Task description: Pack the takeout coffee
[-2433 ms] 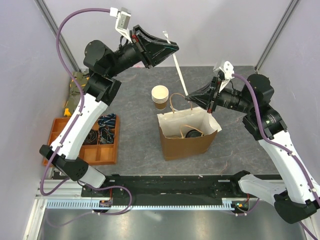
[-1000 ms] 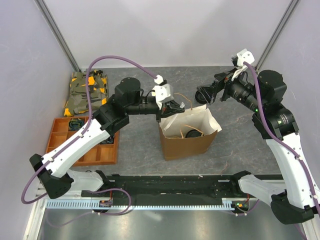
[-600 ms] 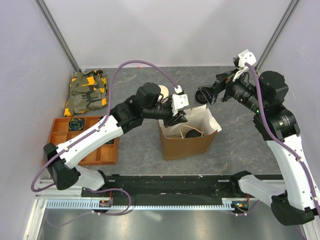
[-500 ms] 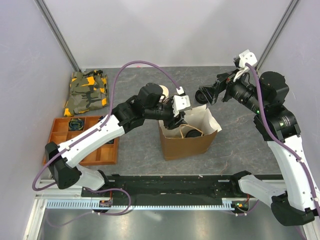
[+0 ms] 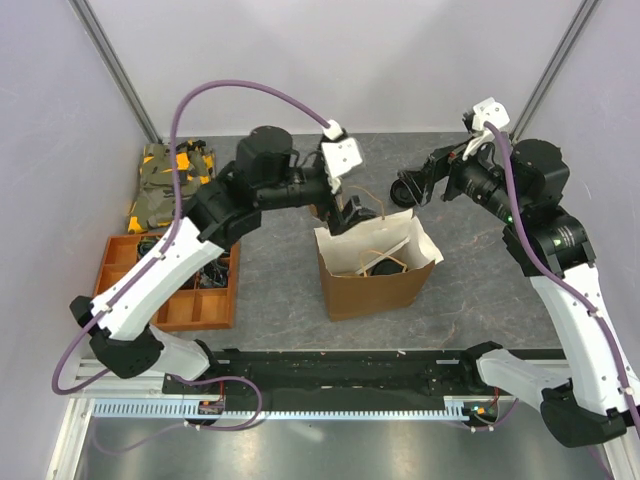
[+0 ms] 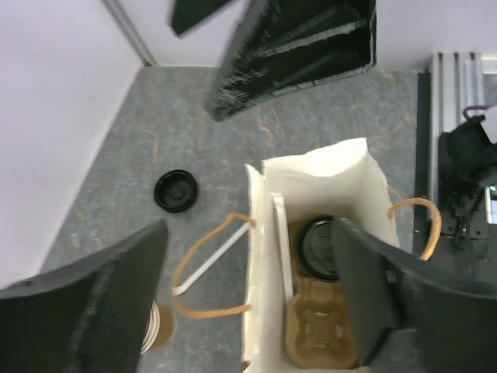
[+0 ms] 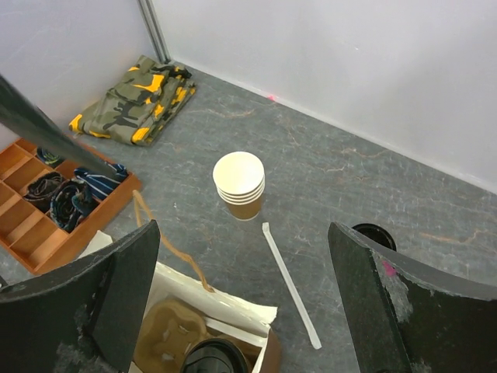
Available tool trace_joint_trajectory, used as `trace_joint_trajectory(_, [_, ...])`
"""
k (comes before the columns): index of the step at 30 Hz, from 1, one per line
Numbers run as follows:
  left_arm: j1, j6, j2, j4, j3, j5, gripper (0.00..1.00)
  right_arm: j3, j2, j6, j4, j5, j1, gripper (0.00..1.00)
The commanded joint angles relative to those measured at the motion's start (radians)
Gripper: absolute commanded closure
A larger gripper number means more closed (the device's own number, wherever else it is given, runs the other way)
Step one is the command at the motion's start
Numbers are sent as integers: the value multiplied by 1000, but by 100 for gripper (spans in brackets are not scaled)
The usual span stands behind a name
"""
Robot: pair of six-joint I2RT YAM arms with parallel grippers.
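Note:
The takeout coffee (image 6: 318, 247), a cup under a round black lid (image 7: 214, 359), stands inside the open brown paper bag (image 5: 372, 288), beside a cardboard cup carrier (image 6: 323, 336). A white wrapped straw (image 6: 281, 237) leans along the bag's inner wall. My left gripper (image 5: 344, 214) hangs open above the bag's back-left rim (image 6: 256, 233), nothing between its fingers. My right gripper (image 5: 412, 190) is open in the air behind the bag's right side, also holding nothing.
A stack of nested paper cups (image 7: 239, 185), a second straw (image 7: 291, 286) and a loose black lid (image 7: 374, 235) lie on the table behind the bag. An orange compartment tray (image 5: 190, 305) and a folded camouflage cloth (image 5: 160, 185) sit at the left.
My left gripper was down in the bag's mouth; it has opened and lifted up and back out of the bag. The right arm has opened its gripper and moved a little aside.

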State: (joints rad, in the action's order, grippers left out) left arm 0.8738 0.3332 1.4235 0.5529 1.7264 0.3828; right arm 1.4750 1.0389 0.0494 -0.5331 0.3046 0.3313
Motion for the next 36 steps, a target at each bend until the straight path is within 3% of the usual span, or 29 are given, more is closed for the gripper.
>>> trace_joint_trajectory(1, [-82,-103,-57,50,85,-16,0,41,39,20,12,-45,-3,2])
trace_joint_trajectory(6, [-248,-246,-92,106,107,-19,0,91,101,38,12,-67,-3,2])
trace_joint_trajectory(10, [-409,-238,-77,258,140,-29,0,116,134,70,-11,-88,-20,2])
trace_joint_trajectory(15, [-689,-315,-32,465,139,204,0,130,184,101,-119,-49,-113,2])
trace_joint_trajectory(22, [-730,-275,25,629,52,-42,0,30,204,-42,-231,-62,-274,2])
trace_joint_trajectory(23, [-731,-249,17,631,17,-45,0,-13,201,-115,-248,-68,-285,2])
trace_joint_trajectory(29, [-733,-215,-87,567,-177,-55,0,-182,170,-204,-251,-84,-399,2])
trace_joint_trajectory(36, [-737,-241,-161,518,-283,-41,0,-193,147,-212,-268,-67,-431,2])
